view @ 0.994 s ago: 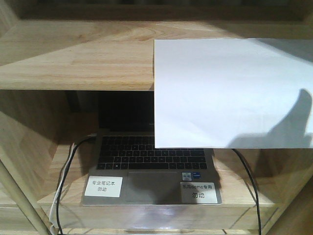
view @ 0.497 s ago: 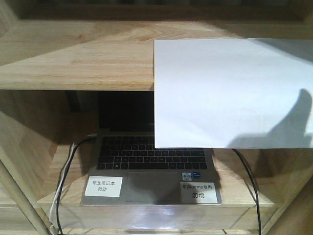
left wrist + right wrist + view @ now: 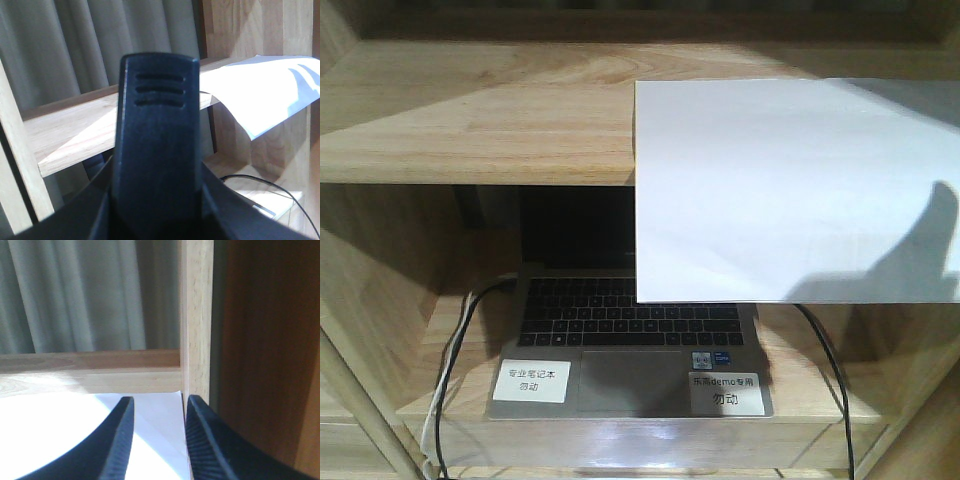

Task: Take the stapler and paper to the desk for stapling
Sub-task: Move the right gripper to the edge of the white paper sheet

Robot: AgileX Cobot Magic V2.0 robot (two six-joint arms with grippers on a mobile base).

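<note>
The paper (image 3: 790,190) is hung over the shelf (image 3: 470,130) front edge. The right gripper (image 3: 159,404) is held parted, seemingly empty, so it could get shoved off.

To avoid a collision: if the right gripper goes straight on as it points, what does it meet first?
Probably the far corner of the paper just below the right gripper; right behind stands the shelf's upright post. Depth is unclear.

Laptop (image 3: 630,312): left label (image 3: 530,381) 专业笔记本 勿动; right label (image 3: 725,393) seemingly 乐高demo专用 勿动.
</note>
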